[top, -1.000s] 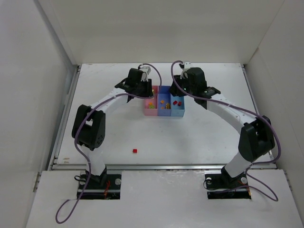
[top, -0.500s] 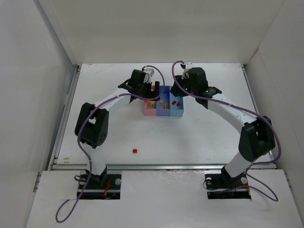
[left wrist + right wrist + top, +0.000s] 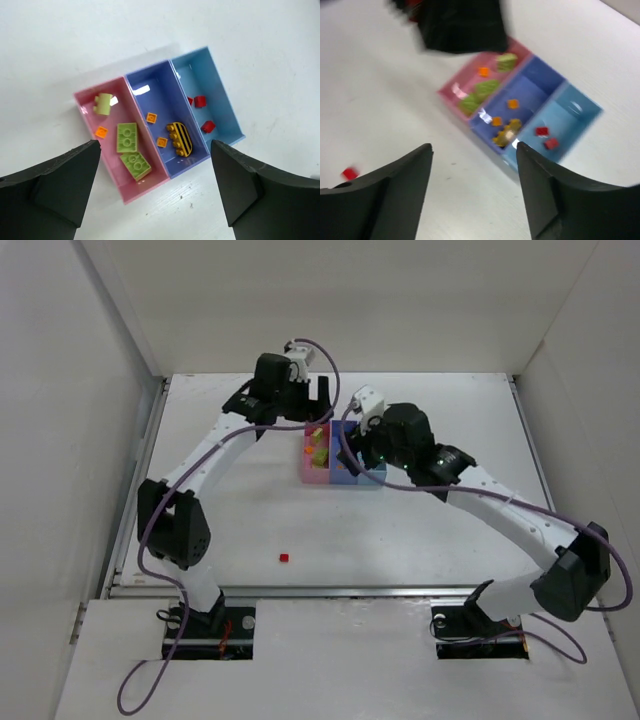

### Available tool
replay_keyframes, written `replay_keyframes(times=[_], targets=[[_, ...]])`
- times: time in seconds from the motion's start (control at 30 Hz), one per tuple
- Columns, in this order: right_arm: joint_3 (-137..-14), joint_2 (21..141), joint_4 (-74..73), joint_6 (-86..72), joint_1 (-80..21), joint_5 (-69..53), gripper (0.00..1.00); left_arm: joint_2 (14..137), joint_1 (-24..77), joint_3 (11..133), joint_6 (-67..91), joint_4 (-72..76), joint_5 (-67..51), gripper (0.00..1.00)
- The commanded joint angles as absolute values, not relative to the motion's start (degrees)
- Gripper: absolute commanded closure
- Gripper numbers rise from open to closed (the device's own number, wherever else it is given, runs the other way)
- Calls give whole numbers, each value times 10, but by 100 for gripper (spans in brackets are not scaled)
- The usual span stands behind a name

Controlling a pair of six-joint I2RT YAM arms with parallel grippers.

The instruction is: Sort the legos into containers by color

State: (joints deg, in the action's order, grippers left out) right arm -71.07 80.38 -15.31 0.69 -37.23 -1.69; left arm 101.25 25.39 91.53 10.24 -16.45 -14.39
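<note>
The containers are three joined bins: pink (image 3: 116, 114), blue-violet (image 3: 150, 95) and light blue (image 3: 200, 75). In the pink bin lie two green bricks (image 3: 127, 137), a green cylinder (image 3: 104, 103) and an orange piece (image 3: 101, 132). Two orange pieces (image 3: 161, 142) and a yellow brick with black stripes (image 3: 180, 139) sit in the blue-violet bin. Two red bricks (image 3: 200, 101) lie in the light blue one. One red brick (image 3: 284, 558) lies loose on the table. My left gripper (image 3: 155, 143) hangs open above the tray, holding nothing. My right gripper (image 3: 473, 146) is open and empty, above the tray.
White walls enclose the white table (image 3: 420, 530) on the left, right and back. The loose red brick (image 3: 350, 173) shows at the lower left of the blurred right wrist view. The left gripper (image 3: 318, 400) and right gripper (image 3: 358, 452) crowd the tray (image 3: 312, 473) from the far and right sides.
Both grippers have opened. The left gripper drew back and up from the pink bin. The right arm swung left and nearer, now covering the light blue bin from above.
</note>
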Motion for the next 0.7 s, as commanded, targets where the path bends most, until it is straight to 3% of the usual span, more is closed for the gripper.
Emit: replay_keyframes(times=[0.0,0.2,0.37,0.67], targets=[[-692,801,-185,106,-453,-47,23,931,214,930,77,-192,-119,8],[-754,948,-276,171,-582,-62,20,846,56,883,47,-213,44,3],[-802,1038,-271,198,-653,-65,20,754,-81,818,67,-213,54,0],[-819,1114,-241,163,-678,-25,20,670,-109,750,67,-202,46,0]])
